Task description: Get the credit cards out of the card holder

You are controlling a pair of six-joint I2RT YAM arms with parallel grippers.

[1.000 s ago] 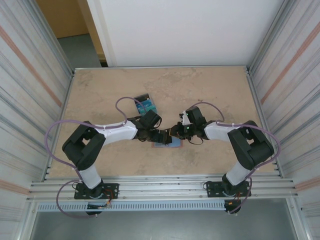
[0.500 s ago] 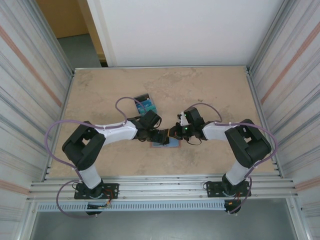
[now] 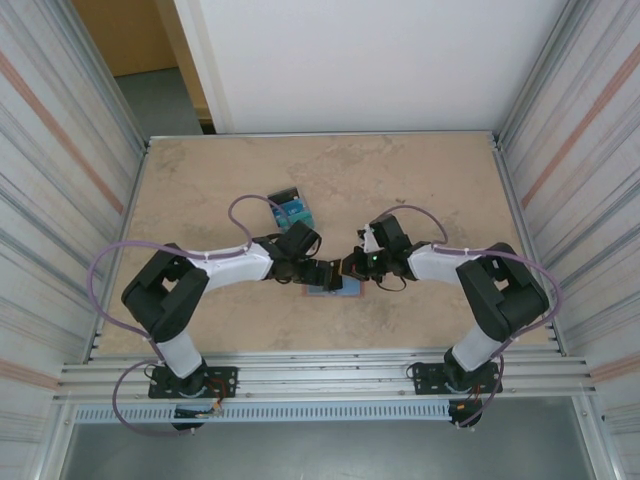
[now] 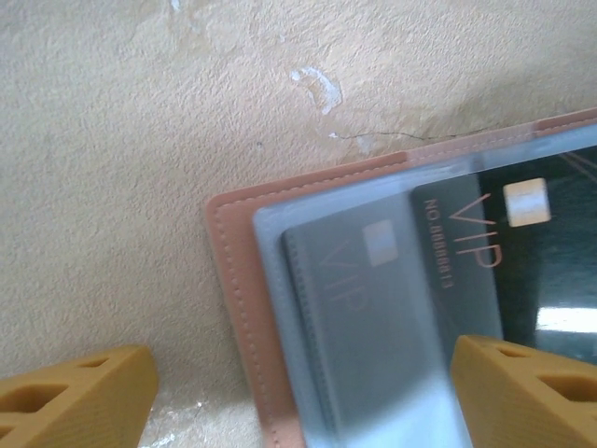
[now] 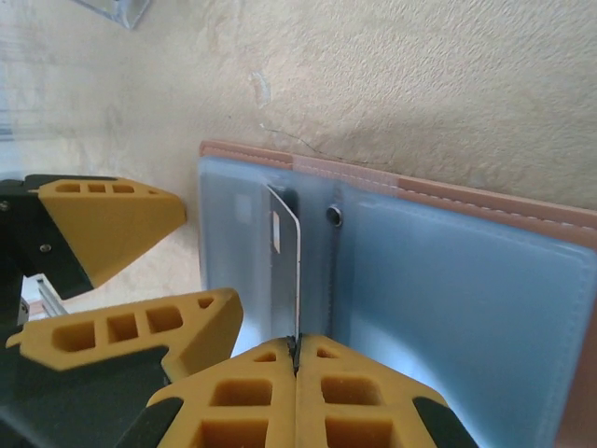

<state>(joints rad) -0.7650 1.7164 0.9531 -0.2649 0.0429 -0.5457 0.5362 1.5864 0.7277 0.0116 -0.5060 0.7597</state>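
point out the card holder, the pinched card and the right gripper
card holder (image 4: pixel 238 308), left wrist view, pink stitched edge
credit card (image 5: pixel 284 280), right wrist view, its raised face
right gripper (image 5: pixel 297 350), right wrist view, where fingertips meet

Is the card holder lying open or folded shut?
Open: the card holder lies spread flat, blue-grey lining facing up, credit cards visible in its pockets.

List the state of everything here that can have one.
card holder, open flat on the table, lining up.
left gripper, open, fingers either side of the holder's corner.
right gripper, shut on the held card.
held card, on edge, upright over the holder.
sleeved cards, two tucked under the holder's clear sleeve.
loose pile, lying on the table beyond the left arm.
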